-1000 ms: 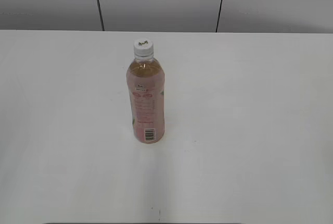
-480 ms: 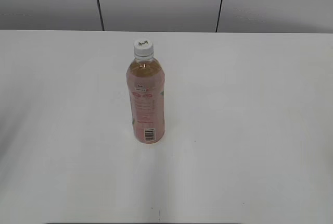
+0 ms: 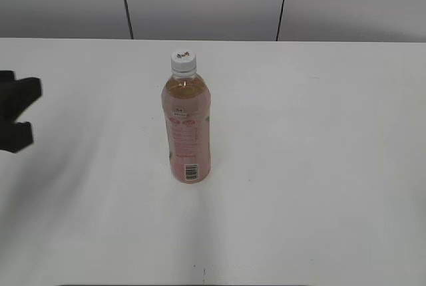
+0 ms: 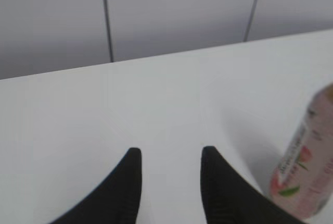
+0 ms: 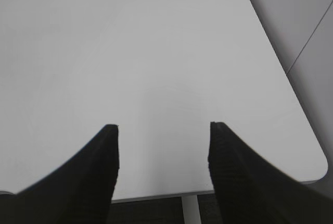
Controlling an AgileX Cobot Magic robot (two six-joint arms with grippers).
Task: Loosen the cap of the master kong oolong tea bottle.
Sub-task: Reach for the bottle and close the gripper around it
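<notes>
The master kong oolong tea bottle stands upright near the middle of the white table, pink label and barcode facing me. Its white cap sits on the neck. The bottle's lower part also shows at the right edge of the left wrist view. My left gripper enters at the far left edge of the exterior view, well left of the bottle; in the left wrist view its jaws are open and empty. My right gripper is open and empty over bare table; it is outside the exterior view.
The white table ends at a grey panelled wall behind. In the right wrist view the table's rounded corner and near edge lie just past the right gripper.
My left gripper has come into the exterior view at the far left edge. The bottle has not moved.
</notes>
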